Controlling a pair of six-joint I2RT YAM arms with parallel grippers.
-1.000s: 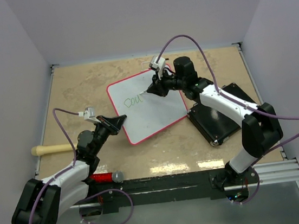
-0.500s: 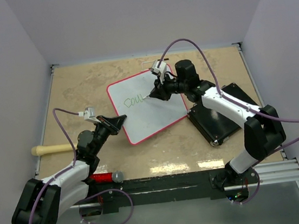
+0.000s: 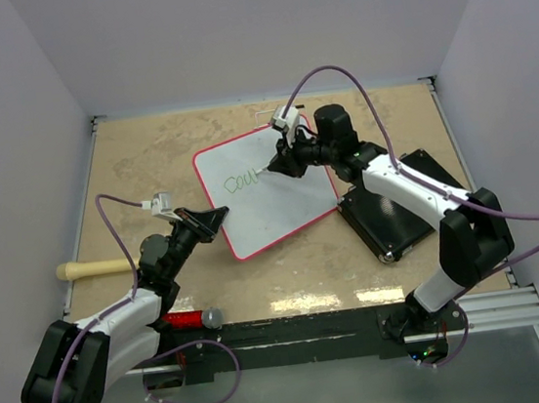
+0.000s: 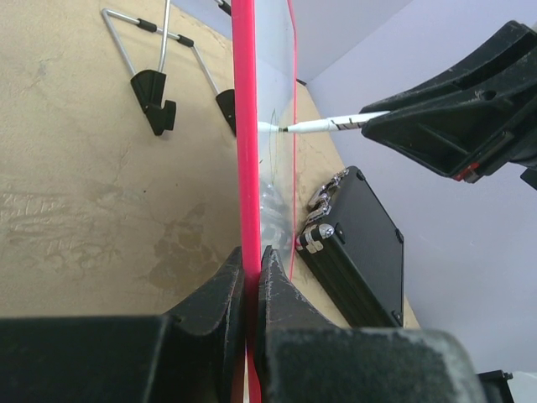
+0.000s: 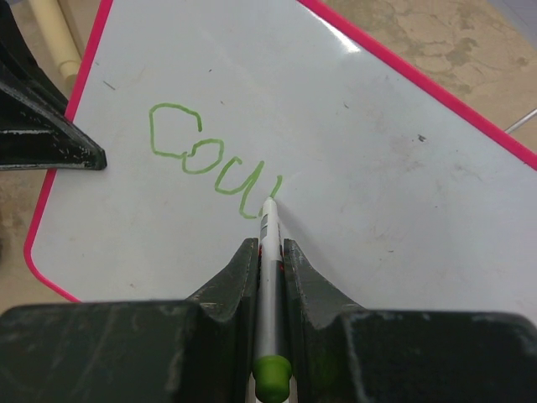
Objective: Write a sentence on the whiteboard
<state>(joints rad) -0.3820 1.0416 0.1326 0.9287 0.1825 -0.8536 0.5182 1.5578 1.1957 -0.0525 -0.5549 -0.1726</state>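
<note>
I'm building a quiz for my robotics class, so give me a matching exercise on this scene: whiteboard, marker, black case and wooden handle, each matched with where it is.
Things:
1. whiteboard
2. marker
3. black case
4. wooden handle

Places:
A. lying at the far left
B. pinched at its rim by the left gripper
C. held in the right gripper, tip on the board
D. lying closed just right of the board

Pairs: 1-B, 2-C, 3-D, 4-A
</note>
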